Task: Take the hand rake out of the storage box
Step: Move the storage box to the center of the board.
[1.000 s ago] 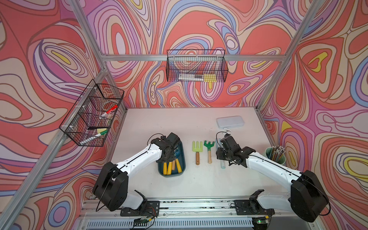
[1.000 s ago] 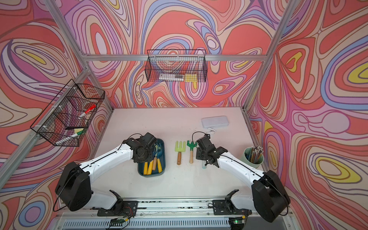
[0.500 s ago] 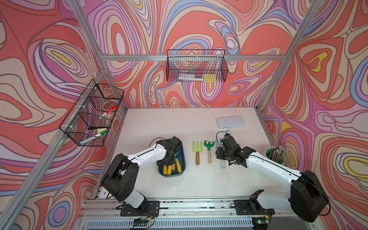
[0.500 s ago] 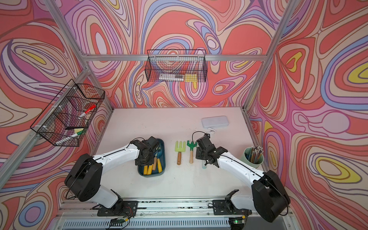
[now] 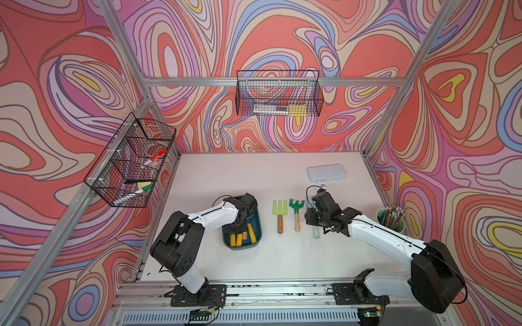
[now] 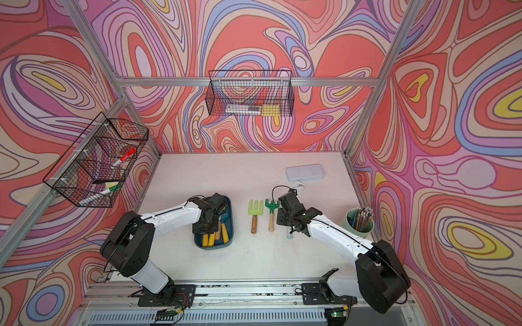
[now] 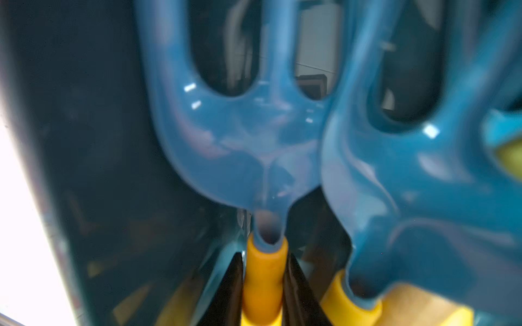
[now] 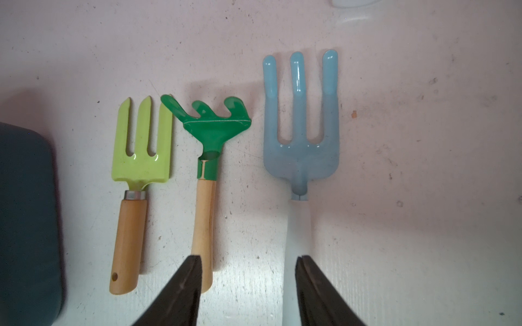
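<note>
The storage box (image 5: 258,229) (image 6: 229,217), a dark teal tray, sits on the table left of centre in both top views and holds several blue tools with yellow handles. My left gripper (image 5: 238,225) (image 6: 208,225) (image 7: 264,256) reaches down into the storage box's (image 7: 84,169) left side. Its black fingers (image 7: 236,279) press on both sides of the yellow handle of a blue three-pronged hand rake (image 7: 248,146). A second blue tool head (image 7: 423,183) lies right beside it. My right gripper (image 5: 310,220) (image 8: 248,258) hangs open over the pale blue fork, holding nothing.
A lime fork (image 5: 279,210) (image 8: 142,146), a green rake (image 5: 296,207) (image 8: 210,129) and a pale blue fork (image 8: 300,135) lie side by side right of the box. A translucent case (image 5: 326,173) lies behind them, a pencil cup (image 5: 391,221) stands at the right edge, and wire baskets (image 5: 278,97) (image 5: 132,163) hang on the walls.
The left arm's hand has moved down and its jaws have narrowed onto the yellow handle inside the box. The right arm has not moved.
</note>
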Robot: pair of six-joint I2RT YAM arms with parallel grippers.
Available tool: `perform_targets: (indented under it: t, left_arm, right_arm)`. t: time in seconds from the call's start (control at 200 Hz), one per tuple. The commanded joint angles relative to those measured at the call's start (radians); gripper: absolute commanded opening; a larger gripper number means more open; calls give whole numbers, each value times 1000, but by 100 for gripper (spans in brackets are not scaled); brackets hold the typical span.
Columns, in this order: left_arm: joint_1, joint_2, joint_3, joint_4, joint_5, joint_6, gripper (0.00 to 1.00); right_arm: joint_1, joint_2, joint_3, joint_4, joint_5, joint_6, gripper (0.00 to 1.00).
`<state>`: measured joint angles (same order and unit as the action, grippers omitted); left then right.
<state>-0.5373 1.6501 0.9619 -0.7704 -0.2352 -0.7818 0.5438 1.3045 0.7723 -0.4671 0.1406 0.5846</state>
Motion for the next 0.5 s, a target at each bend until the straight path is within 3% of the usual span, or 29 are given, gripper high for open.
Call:
perform_targets:
  t: [0.0,0.265,0.496]
  left_arm:
    - [35,27,33,15,-27,4,21]
    - [136,124,199,10,-43,39,20]
    - [314,253,368,-7,-36,108,18]
  right_arm:
    - [-4,7,21,12,-1,-9,55]
    - [-3,19,22,21,-12,-11,54]
    - [-3,-6,33,-12,-10,-20,55]
